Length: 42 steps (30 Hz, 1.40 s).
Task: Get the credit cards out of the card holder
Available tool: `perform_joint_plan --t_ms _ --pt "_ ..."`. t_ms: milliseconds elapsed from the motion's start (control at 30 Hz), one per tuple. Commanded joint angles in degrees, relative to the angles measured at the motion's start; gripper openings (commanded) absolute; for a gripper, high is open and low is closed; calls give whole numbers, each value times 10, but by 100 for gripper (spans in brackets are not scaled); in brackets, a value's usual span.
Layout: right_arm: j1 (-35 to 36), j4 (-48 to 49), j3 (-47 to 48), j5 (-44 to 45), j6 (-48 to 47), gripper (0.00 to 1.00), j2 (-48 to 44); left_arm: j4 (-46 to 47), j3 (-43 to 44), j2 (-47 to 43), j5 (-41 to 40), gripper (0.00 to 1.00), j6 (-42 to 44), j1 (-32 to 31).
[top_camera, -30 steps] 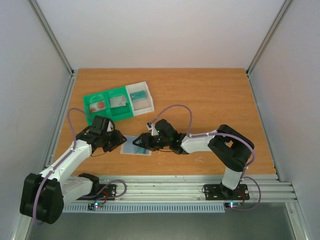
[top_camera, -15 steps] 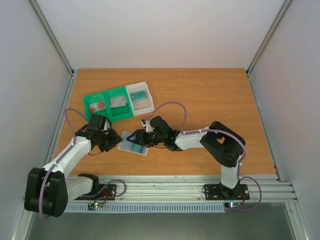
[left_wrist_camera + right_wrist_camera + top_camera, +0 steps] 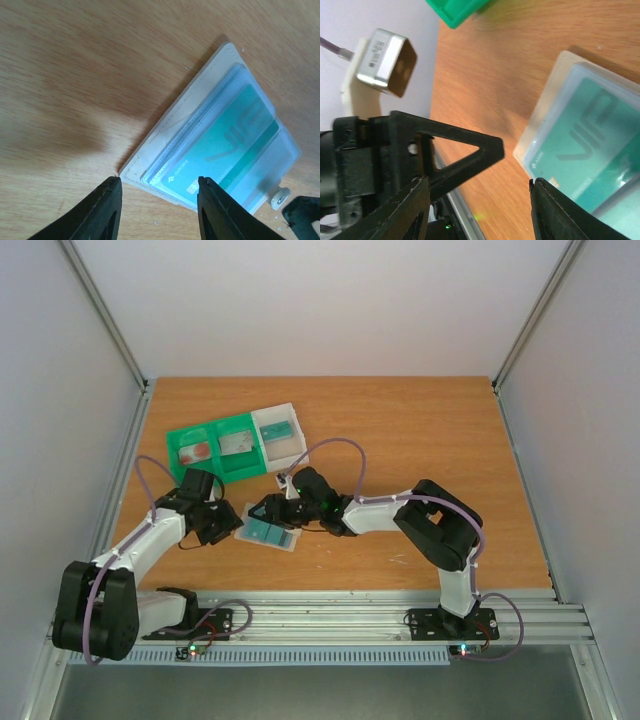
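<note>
Card holder (image 3: 282,539) lay open on the tabletop (image 3: 420,440) between both arms in the top view, with a teal card (image 3: 263,531) tucked in its pocket. Left wrist: the left claw (image 3: 159,182) was spread and empty, straddling the holder's near corner (decent spot to pin it). Right wrist: the right claw (image 3: 479,182) was released too, just short of the card. I'd hold the holder down, then pinch the card's edge and slide it along the slot.

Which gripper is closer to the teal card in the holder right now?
Right. The right gripper hangs just above the teal card; the left gripper straddles a corner of the holder, beside the card.
</note>
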Motion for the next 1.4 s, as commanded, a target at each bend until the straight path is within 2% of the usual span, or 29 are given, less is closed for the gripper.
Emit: perform_joint_plan --t_ms 0,200,433,867,1133,1367 --pt "3 -62 5 23 -30 54 -9 38 -4 2 9 43 17 4" --pt "3 -148 4 58 -56 44 -35 69 3 48 68 43 47 4" --pt "2 -196 -3 84 -70 33 -50 97 -16 87 106 35 50 -8" --pt "-39 -203 -39 64 -94 31 -68 139 -67 34 147 29 -34 -76" --pt "-42 -174 -32 36 -93 28 -49 70 -20 27 79 33 -5 -76" --pt "-42 -178 -11 35 -92 24 -25 94 -16 60 75 27 9 -76"
